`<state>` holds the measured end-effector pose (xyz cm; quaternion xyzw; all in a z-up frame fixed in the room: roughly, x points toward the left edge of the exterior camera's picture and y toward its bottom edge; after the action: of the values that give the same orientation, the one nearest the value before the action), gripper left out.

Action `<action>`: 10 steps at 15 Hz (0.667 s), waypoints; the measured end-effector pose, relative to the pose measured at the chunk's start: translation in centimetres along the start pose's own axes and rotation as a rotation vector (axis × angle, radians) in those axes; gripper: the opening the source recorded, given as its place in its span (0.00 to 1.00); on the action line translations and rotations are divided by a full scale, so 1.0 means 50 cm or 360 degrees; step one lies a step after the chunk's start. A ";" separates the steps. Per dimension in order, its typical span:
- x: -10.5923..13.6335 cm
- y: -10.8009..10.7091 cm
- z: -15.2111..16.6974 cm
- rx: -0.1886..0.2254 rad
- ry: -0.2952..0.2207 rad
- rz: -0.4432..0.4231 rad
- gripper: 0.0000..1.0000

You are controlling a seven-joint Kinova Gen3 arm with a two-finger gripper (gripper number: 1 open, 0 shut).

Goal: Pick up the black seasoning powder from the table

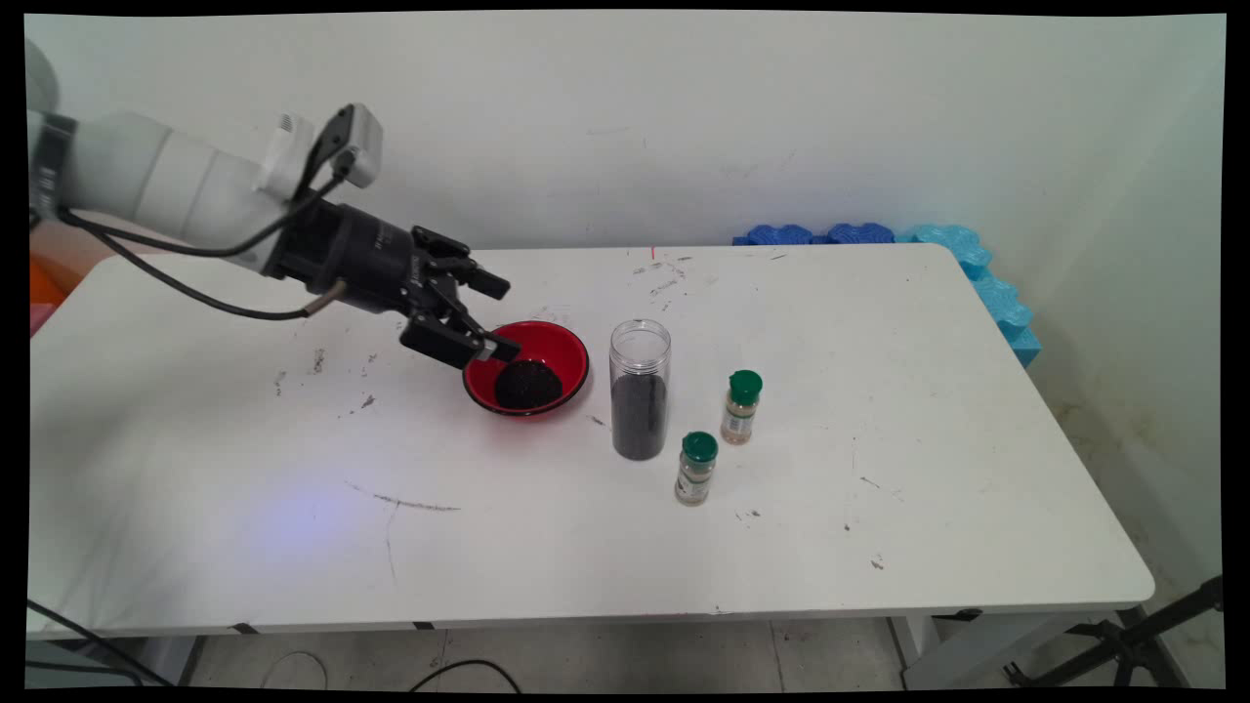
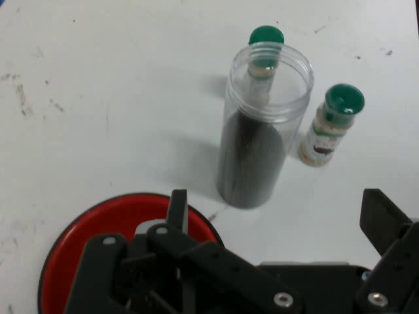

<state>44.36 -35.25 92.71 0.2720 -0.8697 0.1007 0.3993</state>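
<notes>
White tabletop [image 1: 244, 469] under it, the end effector [image 1: 500, 314], fingers apart astride the red bowl's [image 1: 571, 344] rim, could tip out its dark heap [image 1: 527, 384].

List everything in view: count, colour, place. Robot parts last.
bowl: one, red, holding a dark heap, left of the jar, under the gripper.
jar: one, clear, open-topped, part filled with dark grains, mid table.
spice bottles: two, green caps; one right of the jar, one nearer the table's front edge.
foam blocks: several, blue, behind the table's far right corner.
table: one, white, scuffed.
gripper: one, black, open, one finger over the bowl's left rim.
</notes>
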 end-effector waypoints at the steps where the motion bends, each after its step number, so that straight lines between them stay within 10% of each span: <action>1: -0.002 -0.002 0.011 -0.0004 0.0011 0.0004 1.00; 10: -0.006 -0.009 0.146 -0.0043 0.0044 0.0001 1.00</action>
<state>40.07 -38.37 87.64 0.2649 -0.8655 0.0927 0.4149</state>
